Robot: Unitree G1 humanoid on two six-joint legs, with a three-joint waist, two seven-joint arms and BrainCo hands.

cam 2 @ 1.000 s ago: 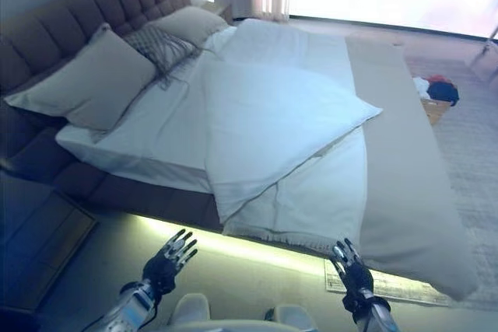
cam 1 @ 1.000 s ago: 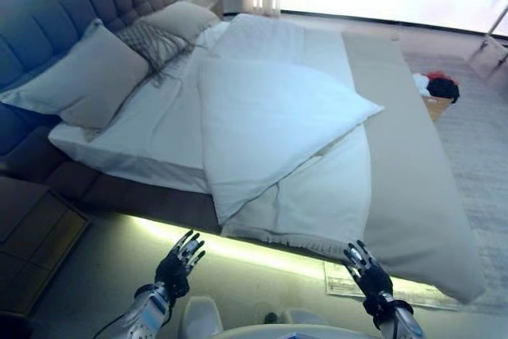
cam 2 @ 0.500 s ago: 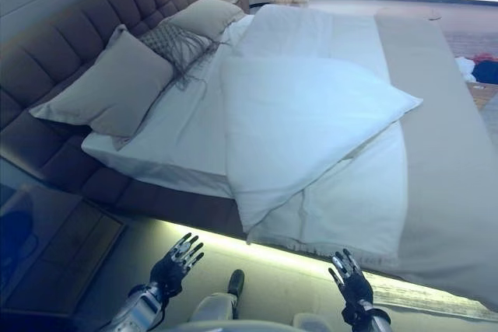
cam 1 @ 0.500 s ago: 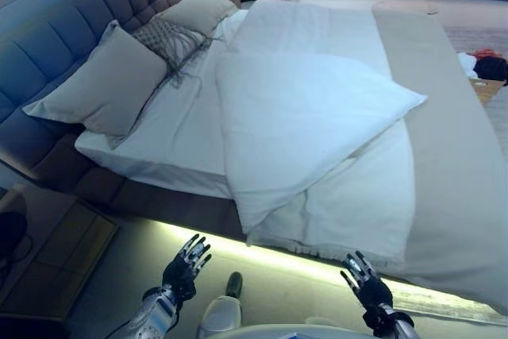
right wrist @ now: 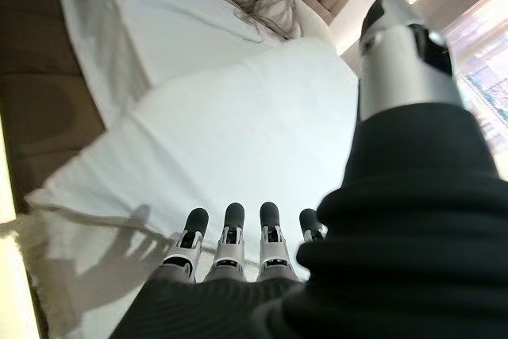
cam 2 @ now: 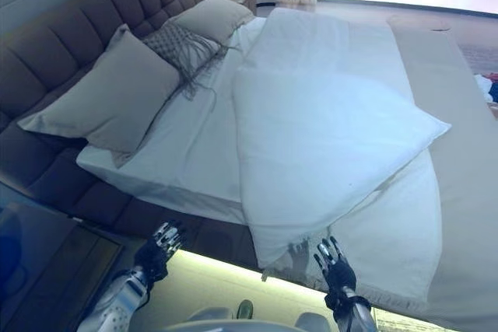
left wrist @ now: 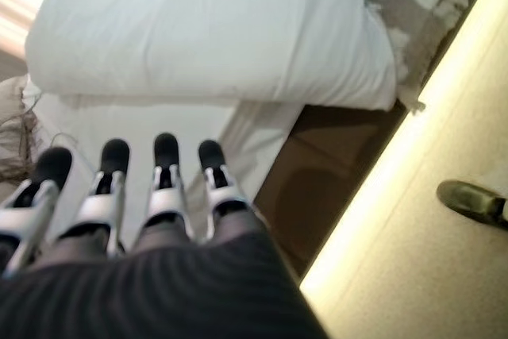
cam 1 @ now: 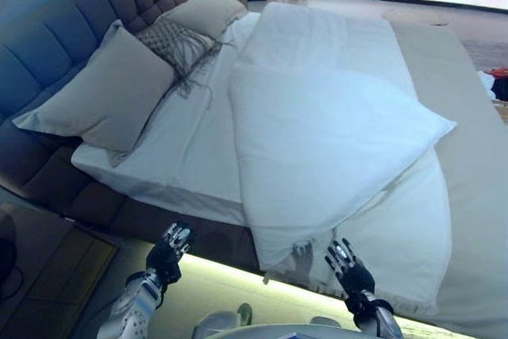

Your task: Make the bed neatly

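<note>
A white duvet (cam 1: 333, 140) lies crooked on the bed, one corner folded back over itself and its near corner (cam 1: 274, 256) hanging over the bed's side. The white sheet (cam 1: 186, 148) is bare on the left half. Two beige pillows (cam 1: 103, 93) (cam 1: 202, 12) and a grey fringed cushion (cam 1: 176, 41) lean by the padded headboard (cam 1: 71, 21). My right hand (cam 1: 347, 269) is open, fingers straight, to the right of the duvet's hanging corner without touching it. My left hand (cam 1: 169, 248) is open beside the bed's dark base (left wrist: 333, 172), holding nothing.
A beige bedspread (cam 1: 468, 164) covers the bed's right side. A dark nightstand (cam 1: 48, 263) stands at the lower left. A lit strip glows under the bed frame (cam 2: 226, 266). Clothes (cam 1: 496, 83) lie in a basket at the far right.
The camera has moved nearer the bed, so the bed fills more of the view. Both hands have moved toward the bed's edge, the right one close beside the duvet's corner.
</note>
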